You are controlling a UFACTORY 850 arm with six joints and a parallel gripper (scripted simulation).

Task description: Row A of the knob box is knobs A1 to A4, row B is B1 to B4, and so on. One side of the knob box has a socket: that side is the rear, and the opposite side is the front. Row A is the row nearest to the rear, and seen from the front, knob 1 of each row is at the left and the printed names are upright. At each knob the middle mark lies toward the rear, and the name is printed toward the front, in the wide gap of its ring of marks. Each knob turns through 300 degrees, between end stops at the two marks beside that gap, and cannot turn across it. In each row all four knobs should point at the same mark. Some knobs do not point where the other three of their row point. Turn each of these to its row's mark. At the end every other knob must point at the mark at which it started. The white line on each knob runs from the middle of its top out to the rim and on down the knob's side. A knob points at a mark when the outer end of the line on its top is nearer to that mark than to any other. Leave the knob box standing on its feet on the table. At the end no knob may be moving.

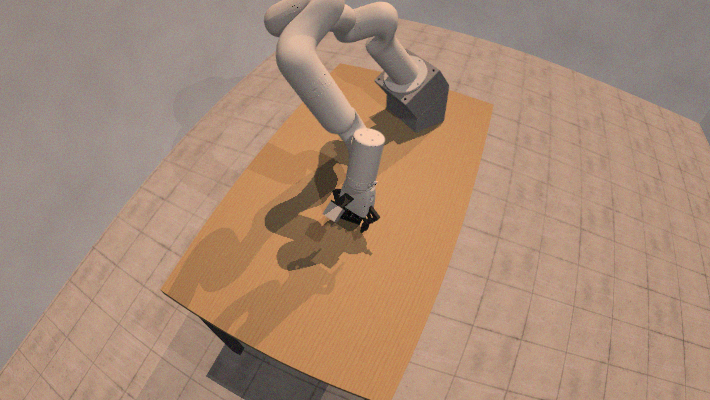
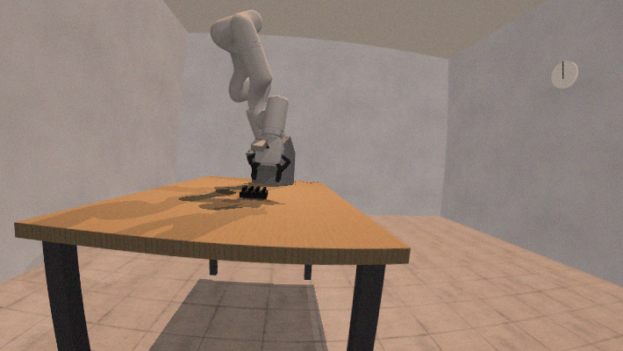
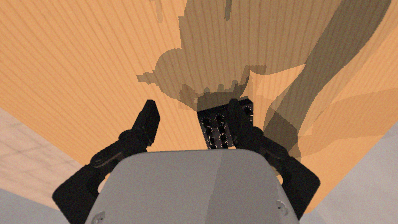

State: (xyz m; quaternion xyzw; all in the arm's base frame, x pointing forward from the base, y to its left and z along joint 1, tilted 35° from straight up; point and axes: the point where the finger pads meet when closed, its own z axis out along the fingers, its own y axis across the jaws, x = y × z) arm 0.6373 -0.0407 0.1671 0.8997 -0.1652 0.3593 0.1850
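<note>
The black knob box [image 2: 254,193] [image 3: 215,126] stands on the table under the gripper. In the wrist view its near part is hidden by the gripper body, and the right finger covers part of its knobs. In the top view the arm and gripper hide most or all of it. The knobs show as small dark shapes; their white lines and printed names cannot be read. My gripper [image 2: 266,179] [image 3: 193,108] is open and empty, pointing down above the box. In the wrist view the box lies toward the right finger, not centred between the fingers.
The wooden table [image 1: 390,300] [image 2: 307,228] [image 3: 60,65] carries the arm's grey base [image 1: 420,107] at its far end. Shadows of the arm fall across the table around the box. A round clock [image 2: 564,75] hangs on the right wall.
</note>
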